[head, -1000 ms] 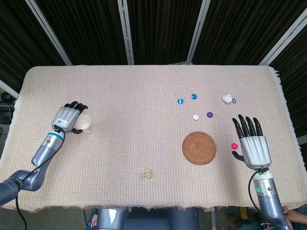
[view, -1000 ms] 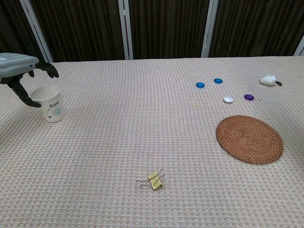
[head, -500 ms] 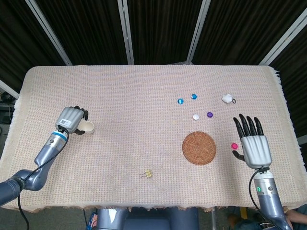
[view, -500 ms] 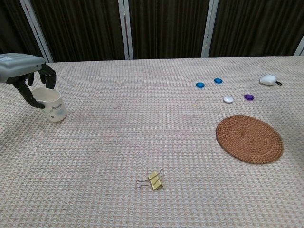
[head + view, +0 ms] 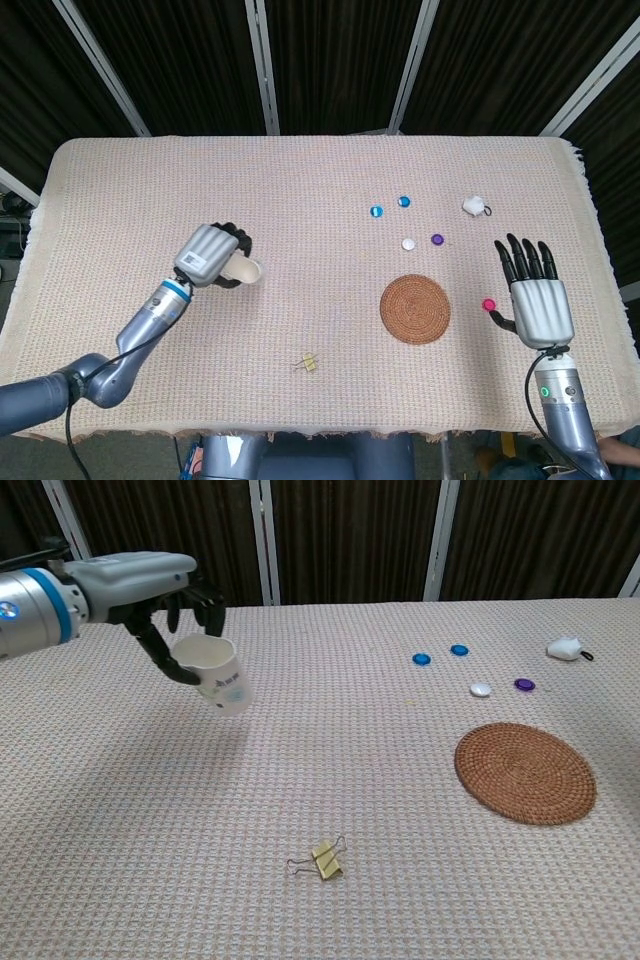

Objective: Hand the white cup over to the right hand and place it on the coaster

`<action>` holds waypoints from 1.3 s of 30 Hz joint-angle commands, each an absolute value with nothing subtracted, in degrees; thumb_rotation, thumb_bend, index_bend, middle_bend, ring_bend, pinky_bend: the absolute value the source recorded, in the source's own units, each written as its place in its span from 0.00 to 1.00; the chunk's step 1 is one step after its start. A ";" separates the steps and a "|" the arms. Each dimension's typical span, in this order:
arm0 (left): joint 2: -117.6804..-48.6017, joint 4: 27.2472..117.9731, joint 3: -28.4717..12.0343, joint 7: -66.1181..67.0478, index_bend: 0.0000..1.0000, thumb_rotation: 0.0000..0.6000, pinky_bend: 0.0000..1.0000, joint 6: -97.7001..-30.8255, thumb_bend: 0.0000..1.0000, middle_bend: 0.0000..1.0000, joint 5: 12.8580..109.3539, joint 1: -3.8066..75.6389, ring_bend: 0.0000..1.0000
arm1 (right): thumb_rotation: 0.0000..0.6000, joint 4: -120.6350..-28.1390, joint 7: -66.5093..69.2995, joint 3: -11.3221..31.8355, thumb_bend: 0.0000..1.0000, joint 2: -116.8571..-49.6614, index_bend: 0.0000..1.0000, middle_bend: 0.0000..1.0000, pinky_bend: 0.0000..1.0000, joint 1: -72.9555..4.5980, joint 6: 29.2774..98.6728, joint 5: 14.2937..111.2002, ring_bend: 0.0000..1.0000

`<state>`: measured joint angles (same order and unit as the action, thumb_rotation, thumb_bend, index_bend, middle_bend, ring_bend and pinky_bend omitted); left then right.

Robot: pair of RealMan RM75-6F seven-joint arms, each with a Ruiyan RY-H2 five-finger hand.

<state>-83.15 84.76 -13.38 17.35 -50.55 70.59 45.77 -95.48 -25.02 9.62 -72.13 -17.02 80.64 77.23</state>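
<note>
Above table now, white cup (image 5: 220, 673)

Your left hand (image 5: 213, 255) sits left of the table's (image 5: 300, 180) middle, with the cup (image 5: 220, 675) in its fingers — held off the cloth, tilted, base slanting down to the right in the chest view. The coaster (image 5: 415, 309) lies well to the right, nearer you than the buttons (image 5: 404, 201) scattered behind it. Behind those and further right sits a small lump (image 5: 475, 206), close to the far right corner. Your right hand (image 5: 539, 305) is right of the coaster, fingers pointing away from you — one more button (image 5: 489, 305) lies between it and the coaster. A clip (image 5: 322, 860) lies near the front edge, left of the coaster and right of the cup
</note>
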 commanded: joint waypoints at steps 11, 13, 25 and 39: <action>-94.73 81.11 -13.49 27.28 0.43 1.00 0.42 -47.55 0.04 0.38 62.21 53.39 0.29 | 1.00 -94.34 -24.02 10.50 0.00 -71.61 0.00 0.00 0.00 -17.07 80.02 75.36 0.00; -95.13 80.86 -13.19 27.34 0.26 1.00 0.30 -47.62 0.01 0.23 62.02 53.55 0.19 | 1.00 -94.34 -24.08 10.49 0.00 -71.63 0.00 0.00 0.00 -17.07 80.00 75.27 0.00; -88.08 89.98 -12.72 29.57 0.00 1.00 0.00 -58.80 0.00 0.00 65.05 49.16 0.00 | 1.00 -94.74 -23.82 10.21 0.00 -71.46 0.00 0.00 0.00 -17.12 79.53 75.16 0.00; -70.39 102.87 -9.28 22.43 0.00 1.00 0.00 -82.53 0.00 0.00 65.45 28.36 0.00 | 1.00 -95.45 -21.65 8.92 0.00 -70.88 0.00 0.00 0.00 -17.73 77.41 76.78 0.00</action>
<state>-73.25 101.82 -10.77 26.63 -79.93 65.02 31.75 -95.47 -21.69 8.96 -70.87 -17.68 77.46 76.73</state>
